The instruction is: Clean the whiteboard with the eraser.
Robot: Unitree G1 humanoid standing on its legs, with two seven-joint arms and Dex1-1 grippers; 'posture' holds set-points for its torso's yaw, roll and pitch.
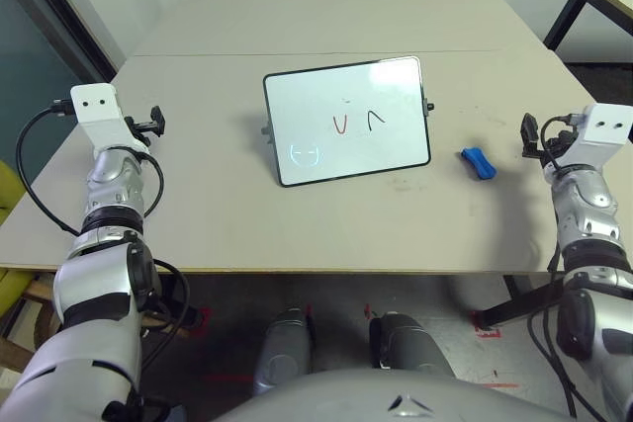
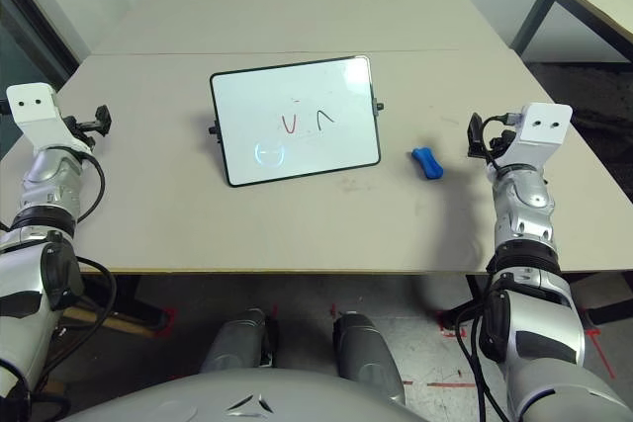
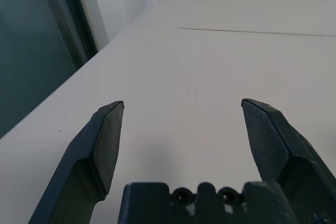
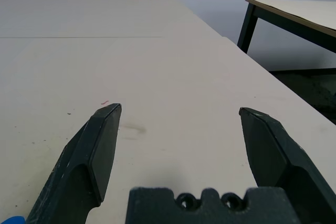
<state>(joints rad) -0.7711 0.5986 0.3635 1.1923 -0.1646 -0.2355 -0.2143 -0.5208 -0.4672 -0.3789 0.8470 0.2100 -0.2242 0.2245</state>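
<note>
Eraser (image 1: 479,163) beside marked whiteboard (image 1: 346,123), on table (image 1: 198,234)

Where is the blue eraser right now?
In the left eye view, the eraser lies on the table between the whiteboard on its left and the right gripper on its right.

1. The left arm (image 1: 99,289) is shiny silver, with black rings and black patches.
2. The right arm (image 2: 534,294) is silver too, with black bands and round, puffy parts.
3. Each arm has a white block near its end, with two little dark dots on it.
4. Thin black cables loop beside both arms.
5. The left gripper (image 3: 182,103) has two black fingers with slanted tips.
6. The right gripper (image 4: 180,109) is black too, with two small round holes in the bumpy piece between its fingers.
</note>
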